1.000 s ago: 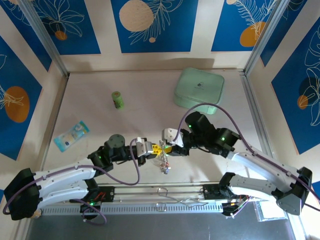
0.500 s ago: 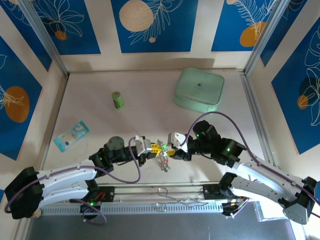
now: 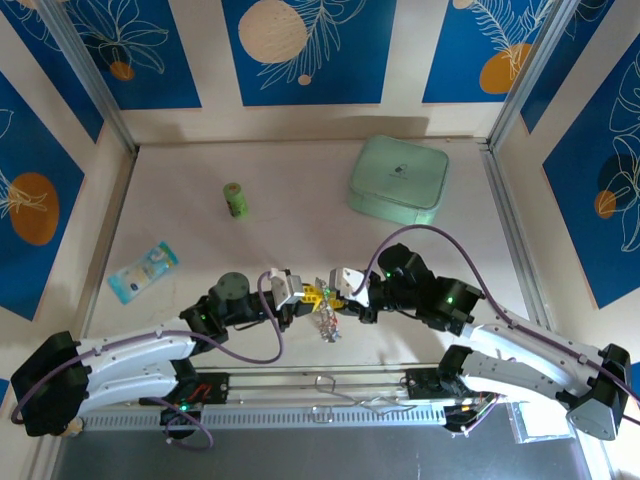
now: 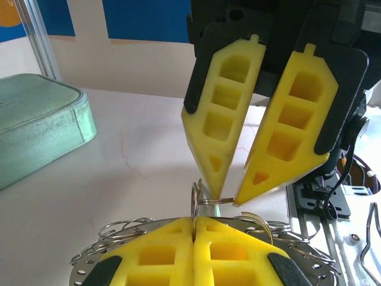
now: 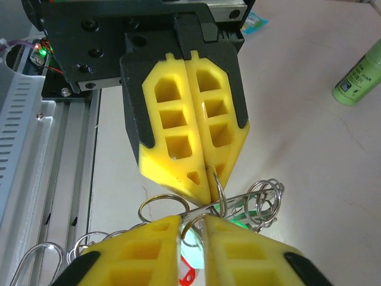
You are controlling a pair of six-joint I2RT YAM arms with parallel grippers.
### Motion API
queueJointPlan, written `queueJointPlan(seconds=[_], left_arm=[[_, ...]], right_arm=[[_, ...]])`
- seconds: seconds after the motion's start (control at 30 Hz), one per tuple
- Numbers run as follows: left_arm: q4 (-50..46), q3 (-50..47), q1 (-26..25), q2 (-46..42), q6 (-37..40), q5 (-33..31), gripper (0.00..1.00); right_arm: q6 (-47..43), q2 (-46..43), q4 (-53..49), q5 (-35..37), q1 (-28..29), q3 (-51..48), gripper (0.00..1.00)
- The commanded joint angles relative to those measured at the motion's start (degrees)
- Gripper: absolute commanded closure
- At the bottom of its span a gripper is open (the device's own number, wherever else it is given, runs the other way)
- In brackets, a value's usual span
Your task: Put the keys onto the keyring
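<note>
My left gripper [image 3: 308,293] and right gripper [image 3: 333,290] meet tip to tip above the table's near middle. A bunch of keys [image 3: 326,322] with coloured tags hangs under them. In the left wrist view my left gripper [image 4: 196,221] is shut on a thin silver ring [image 4: 195,199] standing edge-on. Silvery loops of the keyring [image 4: 119,229] spread to both sides below it. In the right wrist view my right gripper [image 5: 191,221] has its jaws nearly together, closing on a small split ring [image 5: 199,225]. A green tag [image 5: 235,211] and a red tag [image 5: 189,275] hang underneath.
A mint-green rounded box [image 3: 397,180] sits at the back right. A green bottle [image 3: 235,200] stands at the back left, and a blue-and-white packet [image 3: 143,270] lies at the left. A metal rail [image 3: 320,385] runs along the near edge.
My right gripper's jaws have narrowed from wide apart to nearly together around the small ring. The right arm shifted slightly near the left fingertips. The left gripper stayed shut and hardly moved.
</note>
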Motion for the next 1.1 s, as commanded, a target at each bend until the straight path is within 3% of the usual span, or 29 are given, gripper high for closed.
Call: queueJointPlan(seconds=[0.0, 0.3, 0.5, 0.73, 1.07], left_arm=[[4.1, 0.8, -0.1, -0.1, -1.0, -0.2, 1.00], [6.5, 0.6, -0.1, 0.3, -1.6, -0.4, 1.00], [6.2, 0.6, -0.1, 0.3, -0.3, 1.5, 1.00], [5.5, 0.0, -0.1, -0.4, 3.1, 3.1, 1.00], [7.0, 0.1, -0.1, 0.9, 4.4, 6.4, 1.00]], right_arm=[[-0.2, -0.1, 0.8, 1.1, 0.4, -0.6, 0.88], [0.3, 1.3, 1.0, -1.3, 0.8, -0.4, 0.90], [1.1, -0.6, 1.3, 0.2, 0.0, -0.2, 0.78], [3.6, -5.4, 0.8, -13.9, -8.1, -0.8, 0.69], [4.2, -0.2, 2.6, -17.0, -8.3, 1.5, 0.69]])
